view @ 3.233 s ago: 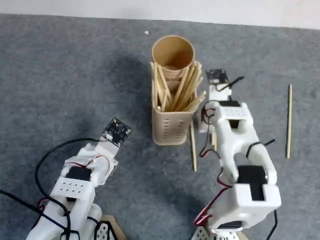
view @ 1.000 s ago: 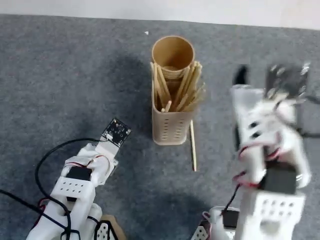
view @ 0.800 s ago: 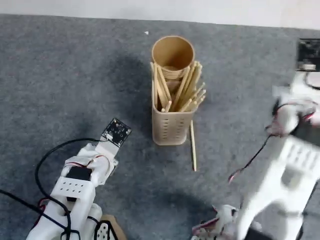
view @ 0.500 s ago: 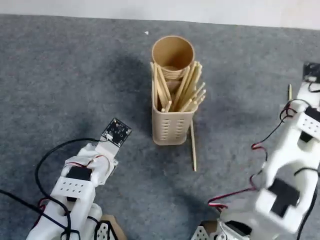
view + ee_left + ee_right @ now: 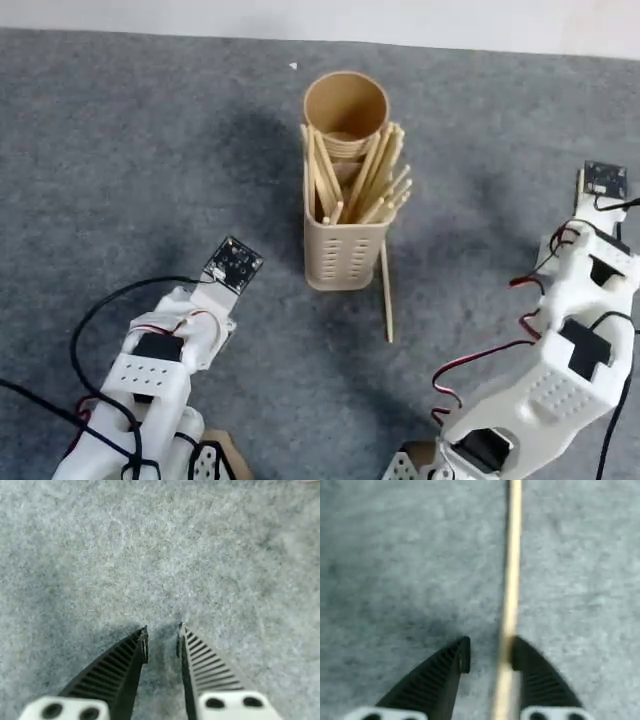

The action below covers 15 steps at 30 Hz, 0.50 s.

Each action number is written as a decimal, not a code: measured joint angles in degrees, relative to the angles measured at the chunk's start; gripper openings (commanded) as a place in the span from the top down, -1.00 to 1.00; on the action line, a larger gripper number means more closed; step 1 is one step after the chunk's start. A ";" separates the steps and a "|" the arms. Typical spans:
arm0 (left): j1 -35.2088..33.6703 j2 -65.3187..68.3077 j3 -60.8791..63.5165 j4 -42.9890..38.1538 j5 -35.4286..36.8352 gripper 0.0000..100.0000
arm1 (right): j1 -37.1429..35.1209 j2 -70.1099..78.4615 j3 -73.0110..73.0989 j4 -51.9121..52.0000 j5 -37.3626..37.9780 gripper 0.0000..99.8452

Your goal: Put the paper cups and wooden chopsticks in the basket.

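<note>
Grey felt table (image 5: 150, 130), basket (image 5: 345, 255) at centre holding bundle (image 5: 360, 185) and cup (image 5: 346, 105). We see right gripper (image 5: 487, 655) partly open, low over loose chopstick (image 5: 512, 570), well right of basket. It lies between jaws, off-centre, close by one; long axis straight ahead, across closing line. We judge: pinch where it lies. Second chopstick (image 5: 386, 295) just beside basket, right arm nearer. Left gripper (image 5: 161, 640) narrow, empty, over bare table.

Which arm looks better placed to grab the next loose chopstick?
Right. The right hand is open and sits directly over a loose chopstick on the carpet, lined up along it. The left hand is over bare carpet, with no chopstick near it.
</note>
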 measured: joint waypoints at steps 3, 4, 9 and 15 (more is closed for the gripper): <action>0.00 0.00 0.00 0.00 0.00 0.74 | 0.09 0.00 -0.26 0.26 0.00 0.99; 0.00 0.00 0.00 0.00 0.00 0.74 | 0.09 0.00 -0.53 0.97 0.00 0.99; 0.00 0.00 0.00 0.00 0.00 0.74 | -0.09 -6.51 -1.05 5.54 -5.71 0.99; 0.00 0.00 0.00 0.00 0.00 0.74 | -7.12 -29.45 -1.05 11.34 -15.82 0.99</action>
